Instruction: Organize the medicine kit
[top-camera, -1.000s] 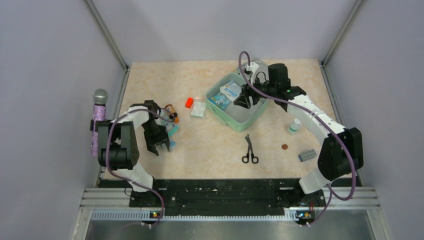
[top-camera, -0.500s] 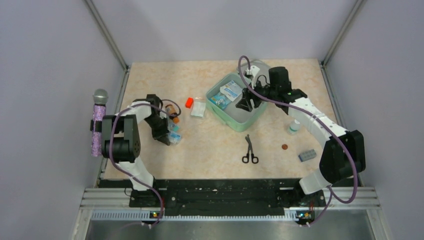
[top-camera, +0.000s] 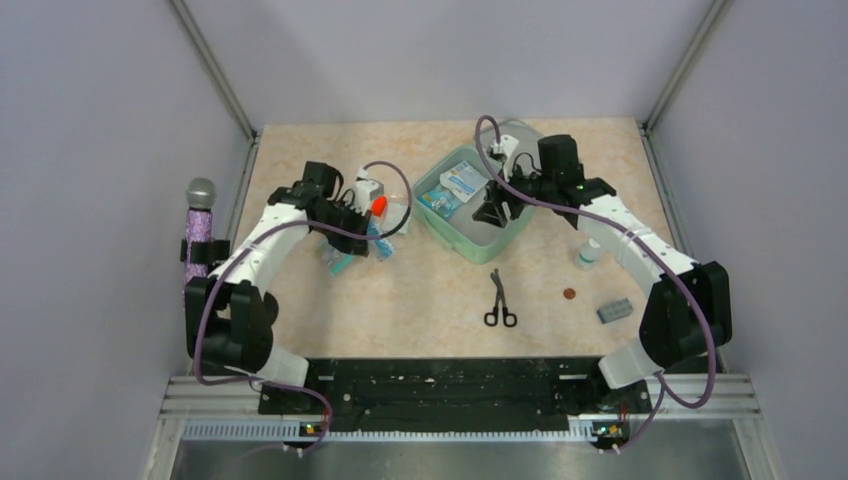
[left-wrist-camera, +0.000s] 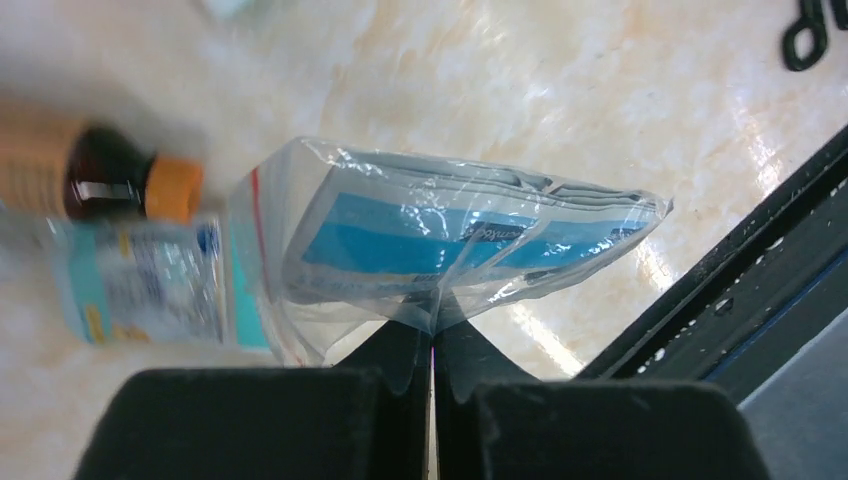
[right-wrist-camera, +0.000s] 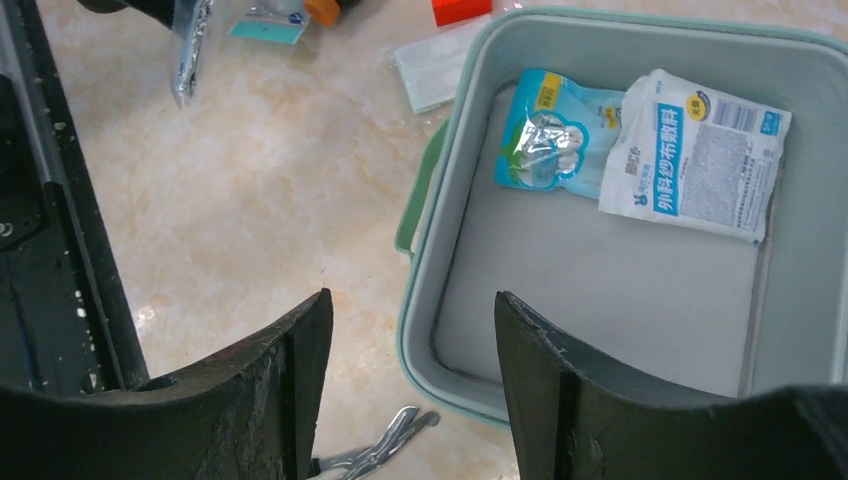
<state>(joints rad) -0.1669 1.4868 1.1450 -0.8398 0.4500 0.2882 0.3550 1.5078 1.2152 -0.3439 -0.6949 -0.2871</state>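
Toward the far middle of the table (top-camera: 440, 310), a little right of centre, sits the medicine kit (top-camera: 452, 240), a pale mint-green plastic box with rounded corners, its top open to the camera. Two things already lie inside against its far-left wall: a blue foil pouch (right-wrist-camera: 553, 130) and a white gauze packet (right-wrist-camera: 695, 155). The rest of its floor is bare.

My right pincer (right-wrist-camera: 410, 300) hangs well above the kit's open inside, jaws spread and gripping nothing. My left pincer (left-wrist-camera: 432, 335) is to the left of the kit and apart from it. It is clenched on the thin edge of a clear bag (left-wrist-camera: 440, 235) that holds a blue and white packet, and the bag is lifted off the table. Below it lie an amber bottle (left-wrist-camera: 100, 185) with an orange cap and a teal-printed packet beside it. A pair of scissors (top-camera: 500, 300) lies nearer to me than the kit.

I judge the kit to be light, stiff and thin-walled, with a slick surface that would slide on this smooth tabletop if nudged. If I had to steady or shift it, the upright rim (right-wrist-camera: 418, 290) offers the best hold, one finger inside and one outside. The darker green tab on that wall is another place to grip. The bag is soft and slippery, so my pinch on its edge could slip.
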